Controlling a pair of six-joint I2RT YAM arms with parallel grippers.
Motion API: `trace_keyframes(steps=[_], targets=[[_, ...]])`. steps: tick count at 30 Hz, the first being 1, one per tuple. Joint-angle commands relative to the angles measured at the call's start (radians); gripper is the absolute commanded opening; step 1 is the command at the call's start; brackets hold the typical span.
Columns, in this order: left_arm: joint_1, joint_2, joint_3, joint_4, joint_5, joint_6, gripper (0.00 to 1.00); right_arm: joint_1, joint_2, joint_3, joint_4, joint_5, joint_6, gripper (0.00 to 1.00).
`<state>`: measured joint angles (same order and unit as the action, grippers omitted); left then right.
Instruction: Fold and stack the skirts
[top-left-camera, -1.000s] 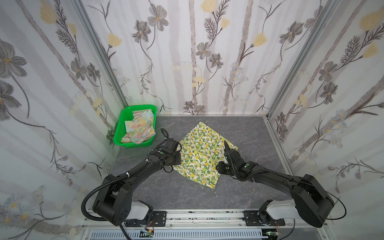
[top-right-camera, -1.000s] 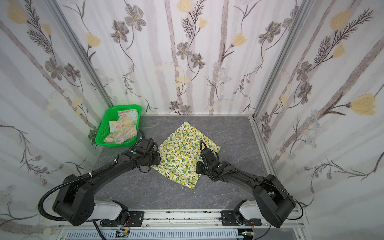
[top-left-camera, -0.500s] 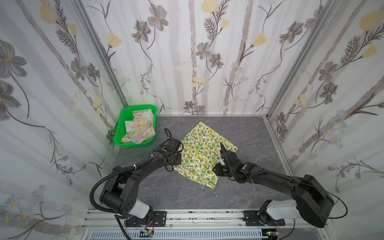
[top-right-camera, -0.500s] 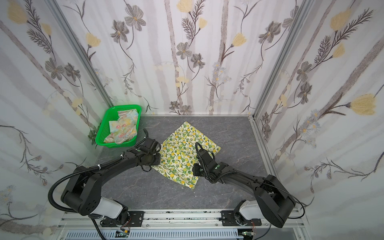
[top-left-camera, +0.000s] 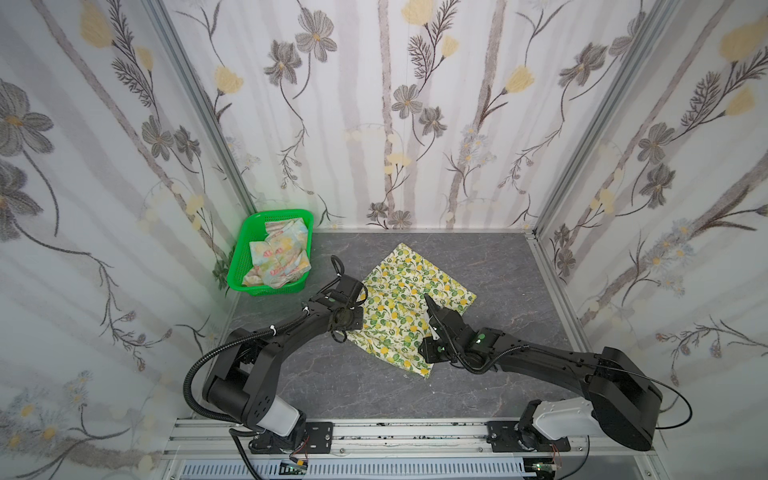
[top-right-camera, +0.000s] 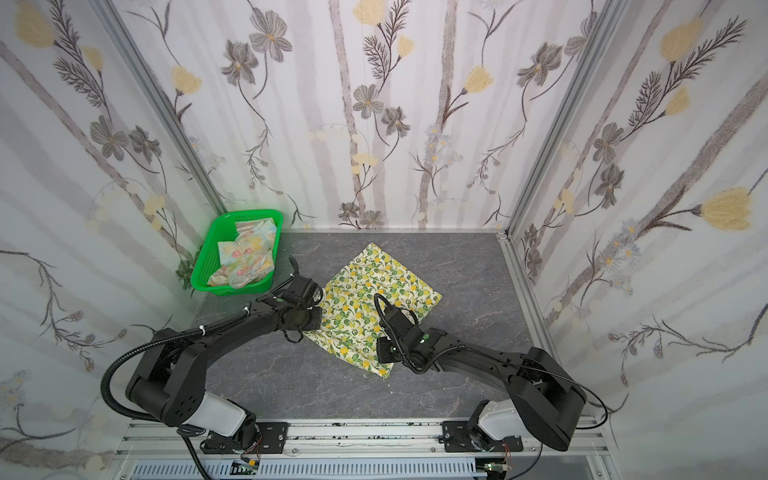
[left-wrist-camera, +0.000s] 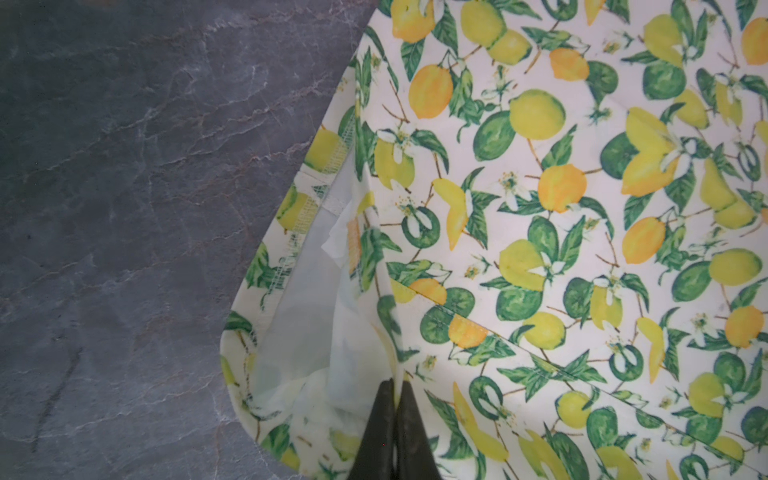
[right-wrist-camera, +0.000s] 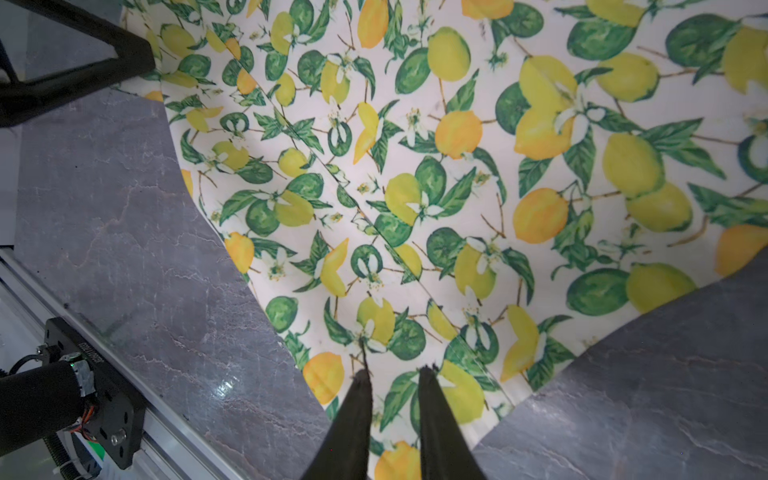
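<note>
Your left hand (left-wrist-camera: 394, 384) is clenched on one edge of the lemon skirt (top-left-camera: 411, 307), evidently to lift a fold. Your right hand (right-wrist-camera: 395, 372) stands narrowly parted over the opposite edge, grasping nothing. The skirt lies spread on the worktop (top-left-camera: 498, 266); the flowered skirt (top-left-camera: 278, 257) sits crumpled in the basket (top-left-camera: 274, 214)

Free room: bare surface (top-left-camera: 498, 266) right of the lemon skirt (top-left-camera: 399, 291), out to the walls (top-left-camera: 415, 124). There's also a wide bare strip on the near side, between the skirt and the rail (top-left-camera: 395, 430). I also see a clear strip on the far side of the skirt.

Blocked: the far-left corner. The green basket (top-left-camera: 239, 266) sits against the left wall with the pastel skirt (top-left-camera: 282, 253) heaped in it. My left hand (left-wrist-camera: 397, 384) and its arm fill the gap between basket and lemon skirt. The right hand (right-wrist-camera: 393, 370) and its arm lie low across the near right. Walls box in three sides.
</note>
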<state>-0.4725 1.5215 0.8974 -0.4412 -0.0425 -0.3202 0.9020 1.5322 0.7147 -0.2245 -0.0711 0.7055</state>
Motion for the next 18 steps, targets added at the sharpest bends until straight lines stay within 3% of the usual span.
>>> trace_keyframes(steps=[1, 18], targets=[[0.003, -0.009, 0.011, -0.007, -0.018, 0.003, 0.0, 0.014, 0.019, -0.022, -0.002, -0.04, 0.0, 0.18], [0.104, -0.127, -0.035, -0.007, 0.047, 0.044, 0.0, 0.018, 0.164, -0.054, -0.04, -0.086, -0.015, 0.1]])
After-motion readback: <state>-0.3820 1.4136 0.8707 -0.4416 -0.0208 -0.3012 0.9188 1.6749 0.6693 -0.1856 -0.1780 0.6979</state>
